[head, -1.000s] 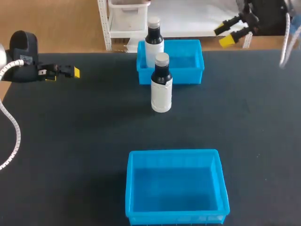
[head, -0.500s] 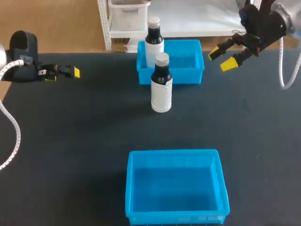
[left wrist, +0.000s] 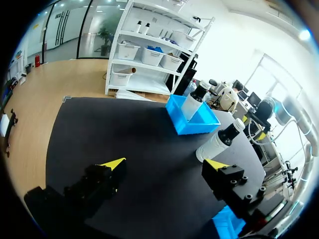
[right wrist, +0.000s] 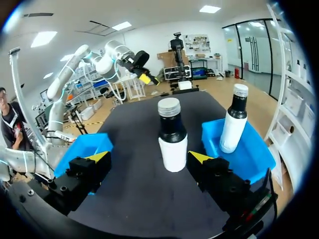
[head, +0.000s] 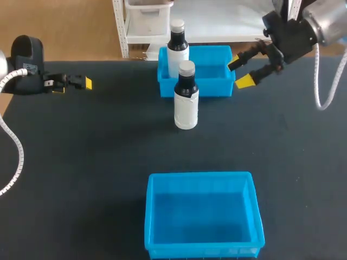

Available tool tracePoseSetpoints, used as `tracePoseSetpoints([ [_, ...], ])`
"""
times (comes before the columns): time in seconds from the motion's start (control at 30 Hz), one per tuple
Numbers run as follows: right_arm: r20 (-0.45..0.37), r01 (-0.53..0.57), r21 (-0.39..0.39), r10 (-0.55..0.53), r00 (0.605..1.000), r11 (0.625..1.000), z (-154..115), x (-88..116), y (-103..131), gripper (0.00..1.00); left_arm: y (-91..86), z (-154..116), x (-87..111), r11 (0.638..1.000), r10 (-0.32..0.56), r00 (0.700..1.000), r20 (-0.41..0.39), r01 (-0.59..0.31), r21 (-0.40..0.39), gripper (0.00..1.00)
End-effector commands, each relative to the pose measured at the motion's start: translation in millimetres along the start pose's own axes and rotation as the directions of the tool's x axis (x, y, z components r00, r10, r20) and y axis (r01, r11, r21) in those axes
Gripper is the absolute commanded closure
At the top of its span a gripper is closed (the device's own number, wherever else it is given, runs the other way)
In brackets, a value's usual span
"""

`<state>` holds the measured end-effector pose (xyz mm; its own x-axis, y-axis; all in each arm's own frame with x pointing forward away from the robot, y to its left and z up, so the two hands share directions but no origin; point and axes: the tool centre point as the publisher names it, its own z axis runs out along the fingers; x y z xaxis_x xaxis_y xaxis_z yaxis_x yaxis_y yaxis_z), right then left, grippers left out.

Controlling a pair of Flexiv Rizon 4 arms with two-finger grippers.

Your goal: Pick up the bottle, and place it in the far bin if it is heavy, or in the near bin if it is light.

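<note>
Black table [head: 81, 162], seen from the head view. Bottle [head: 186, 103] stands upright on it, upper middle of the frame: white body, dark neck, grey cap. It sits just in front of the far bin [head: 217, 86], not touching it.

Far bin: blue, upper middle of the frame, at the table's far edge. Second bottle [head: 177, 46] stands upright inside it, at its left end.

Near bin [head: 200, 176]: blue, lower middle of the frame, well apart from the bottle.

Right gripper [head: 239, 73]: arm enters from the upper right. The gripper hangs by the far bin's right end, to the right of the bottle and apart from it. Fingers spread wide, holding nothing. In the right wrist view the bottle stands ahead of the gripper, in line with the gap between the two yellow tips, untouched. The far bin with the second bottle lies beyond and to one side of it, the near bin to the other side.

Left gripper [head: 81, 83]: upper left of the frame, over the table, well apart from the bottle and both bins. The left wrist view shows its fingers [left wrist: 113, 163] set wide apart with only bare table between them, and the bottle stands far ahead, near the far bin
</note>
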<state>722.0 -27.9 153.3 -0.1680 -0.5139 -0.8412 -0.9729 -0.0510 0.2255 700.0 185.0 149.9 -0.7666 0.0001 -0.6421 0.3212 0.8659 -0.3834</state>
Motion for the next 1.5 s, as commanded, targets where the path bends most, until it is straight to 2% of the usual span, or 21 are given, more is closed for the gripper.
tracePoseSetpoints([
  [0.03,0.0,0.003,0.419,-0.004,1.0,0.908,10.0,-1.0,-2.6,0.0,0.0,0.0,0.0,1.0,0.0,1.0,0.0,0.0,0.0,0.0],
  [0.47,0.003,0.033,0.305,-0.036,0.999,0.952,37.2,-6.0,-23.3,0.0,0.0,0.0,0.0,1.0,0.0,1.0,0.0,0.0,0.0,0.0],
  [0.83,0.021,0.057,0.179,-0.062,0.998,0.982,51.7,-13.9,-33.0,0.0,0.0,0.0,0.0,1.0,0.0,1.0,0.0,0.0,0.0,0.0],
  [1.13,0.02,0.058,0.169,-0.062,0.998,0.984,64.5,-20.1,-41.6,0.0,0.0,0.0,0.0,1.0,0.0,1.0,0.0,0.0,0.0,0.0],
  [1.33,0.012,0.063,0.174,-0.066,0.998,0.983,77.7,-25.6,-38.9,0.0,0.0,0.0,0.0,1.0,0.0,1.0,0.0,0.0,0.0,0.0],
  [1.5,0.012,0.066,0.146,-0.068,0.998,0.987,87.5,-28.3,-34.2,0.0,0.0,0.0,0.0,1.0,0.0,1.0,0.0,0.0,0.0,0.0],
])
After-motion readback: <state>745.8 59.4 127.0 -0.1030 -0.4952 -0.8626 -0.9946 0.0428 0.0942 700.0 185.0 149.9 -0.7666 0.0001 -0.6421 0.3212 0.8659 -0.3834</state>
